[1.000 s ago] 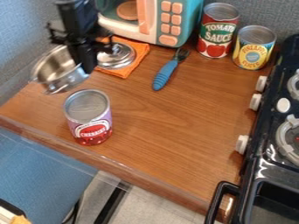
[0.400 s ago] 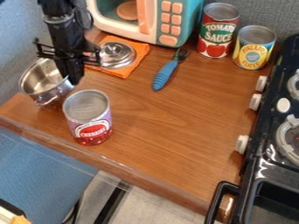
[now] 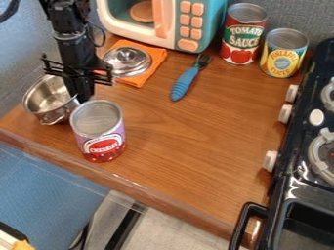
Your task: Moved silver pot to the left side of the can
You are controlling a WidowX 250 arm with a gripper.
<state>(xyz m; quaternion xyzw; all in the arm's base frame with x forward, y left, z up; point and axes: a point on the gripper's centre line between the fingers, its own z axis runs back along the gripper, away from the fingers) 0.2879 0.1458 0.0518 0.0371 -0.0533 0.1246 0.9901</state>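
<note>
Bench [image 3: 182, 136], one, wood-topped, its front edge running diagonally from the left down to the lower right. Toy stove [image 3: 300, 168], one, black with white knobs, set along the bench's right edge. Toy microwave [image 3: 189, 29], one, teal and white, at the back edge. Robot arm [image 3: 72, 34], one, black, entering from the upper left, with hand [image 3: 81, 97] lowered at the rim of the pot; whether spread or pinching that rim, cannot tell. Orange cloth [image 3: 156, 52], one, before the microwave. Silver pot [image 3: 47, 97], one, round and open, looking upright near the bench's left end; body mostly to the left of the hand, with only the right side of its rim beneath it; a loop handle points to the front edge; no long axis in the bowl to speak of. Cans, three: red-labelled can [image 3: 242, 34] and yellow-labelled can [image 3: 283, 52], at the back edge towards the stove; purple-and-red can [image 3: 99, 132], near the front edge, just right of the pot, contact between them uncertain. Metal lid [image 3: 127, 61], one, on the cloth. Blue-handled fork [image 3: 184, 84], one, mid-bench towards the back. Assessment: placement left of the can looks reached; the next move probably calls for letting go if gripped, then rising straight, as a sideways swing right could knock the near can.
</note>
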